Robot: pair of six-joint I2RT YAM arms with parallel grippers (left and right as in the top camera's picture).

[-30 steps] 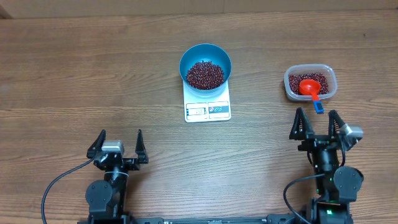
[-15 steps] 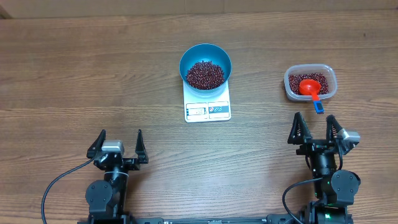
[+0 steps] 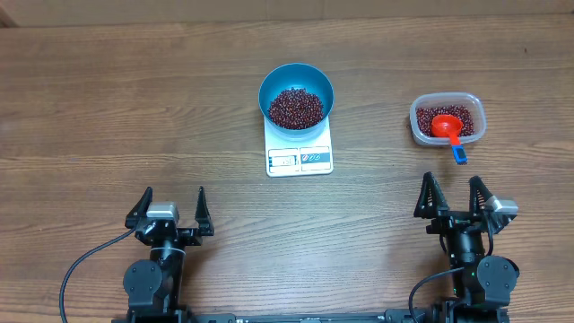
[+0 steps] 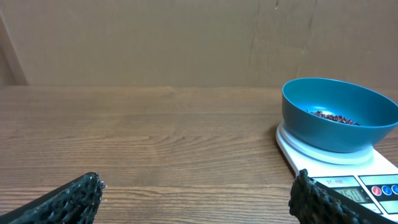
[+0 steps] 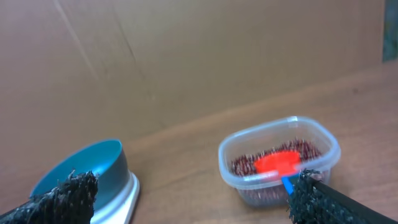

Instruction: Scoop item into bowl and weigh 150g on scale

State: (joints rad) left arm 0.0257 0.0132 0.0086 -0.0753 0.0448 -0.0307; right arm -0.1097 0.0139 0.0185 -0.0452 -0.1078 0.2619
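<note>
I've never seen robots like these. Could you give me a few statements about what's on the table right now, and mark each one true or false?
1. The blue bowl sits on the white scale. True.
2. The bowl is empty. False: it holds a heap of dark red beans.
3. The red scoop rests in the clear tub of beans. True.
4. The right end effector holds the scoop. False: it is open, empty and apart from the tub.
5. The left end effector is shut. False: it is open too, holding nothing.
</note>
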